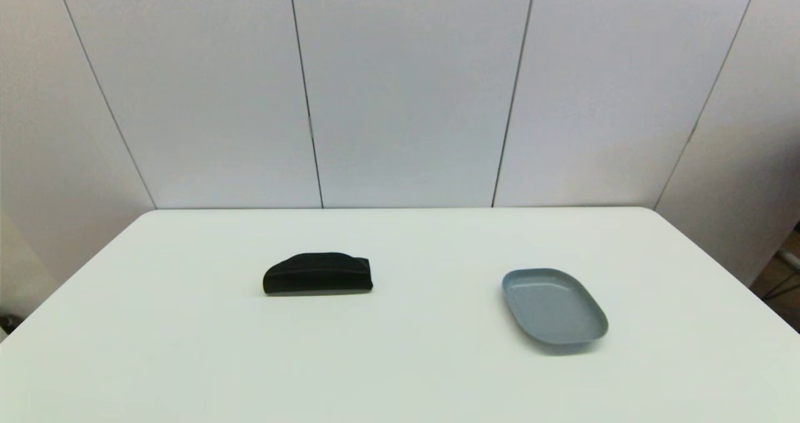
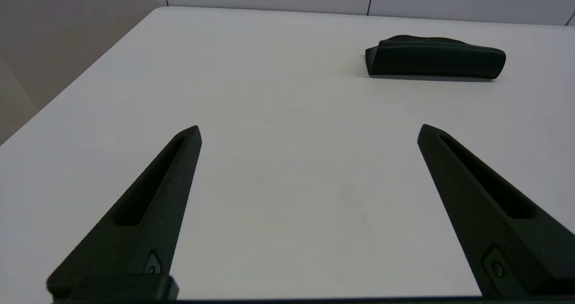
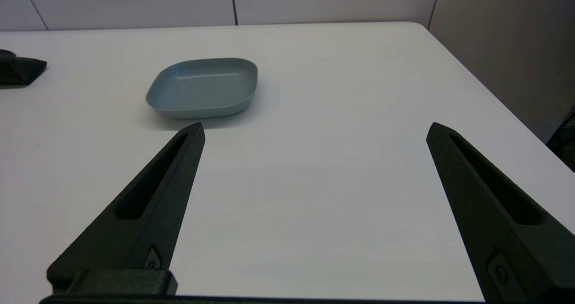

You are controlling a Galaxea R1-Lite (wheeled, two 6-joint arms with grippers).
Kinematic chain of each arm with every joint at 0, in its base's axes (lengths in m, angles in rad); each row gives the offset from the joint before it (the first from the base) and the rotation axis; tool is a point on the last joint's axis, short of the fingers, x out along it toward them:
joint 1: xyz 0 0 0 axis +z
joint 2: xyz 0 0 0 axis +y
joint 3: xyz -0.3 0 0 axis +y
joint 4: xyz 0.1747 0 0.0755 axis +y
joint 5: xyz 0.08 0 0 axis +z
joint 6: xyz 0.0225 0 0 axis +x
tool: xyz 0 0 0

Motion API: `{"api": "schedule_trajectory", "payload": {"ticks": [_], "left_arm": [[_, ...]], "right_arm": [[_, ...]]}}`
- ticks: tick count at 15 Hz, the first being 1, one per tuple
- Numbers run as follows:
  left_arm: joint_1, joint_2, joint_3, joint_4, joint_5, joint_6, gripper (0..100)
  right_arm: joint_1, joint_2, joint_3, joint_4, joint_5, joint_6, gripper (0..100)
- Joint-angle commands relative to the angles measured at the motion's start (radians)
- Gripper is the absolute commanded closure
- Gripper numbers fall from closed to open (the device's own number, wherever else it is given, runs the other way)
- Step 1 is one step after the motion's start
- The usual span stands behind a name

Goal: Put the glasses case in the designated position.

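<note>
From the head view we saw the glasses case lying flat on its base on the white table, left of centre, its long side facing us. The grey-blue tray sat well apart from it on the right half of the table, holding nothing. Neither arm reached into this view.

In the left wrist view we found the left gripper held low over the table near its left side, its fingers spread wide with bare tabletop between them. It pointed across the table, and the glasses case lay farther off, beyond the tips and nearer the inner finger, untouched.

In the right wrist view the right gripper took much the same pose over the right part of the table: low, level, fingers wide apart and gripping nothing. The tray stood just past the tip of the inner finger, and one end of the glasses case showed at the picture's edge.
</note>
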Motion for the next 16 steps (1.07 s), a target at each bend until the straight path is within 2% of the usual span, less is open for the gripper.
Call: {"api": "schedule_trajectory", "payload": {"ticks": [1, 6, 7, 9, 11, 14, 16], "left_arm": [[0.0, 0.001, 0.002, 0.0, 0.0, 0.003, 0], [0.0, 0.033, -0.003, -0.015, 0.006, 0.056, 0], [0.0, 0.087, -0.032, -0.006, 0.023, 0.071, 0], [-0.013, 0.247, -0.143, -0.003, 0.132, 0.072, 0], [-0.063, 0.446, -0.33, 0.025, 0.169, 0.071, 0], [-0.073, 0.665, -0.624, 0.178, 0.224, 0.086, 0], [-0.041, 0.796, -0.861, 0.408, 0.222, 0.112, 0]], "right_arm": [[0.0, 0.0, 0.0, -0.001, 0.0, 0.0, 0], [0.0, 0.0, 0.0, -0.001, 0.0, 0.0, 0], [0.0, 0.0, 0.0, -0.001, 0.001, 0.0, 0], [0.0, 0.0, 0.0, -0.001, 0.001, 0.0, 0], [-0.001, 0.0, 0.0, -0.001, 0.0, 0.0, 0], [-0.001, 0.0, 0.0, -0.001, 0.0, 0.0, 0], [-0.001, 0.0, 0.0, -0.001, 0.0, 0.0, 0]]}}
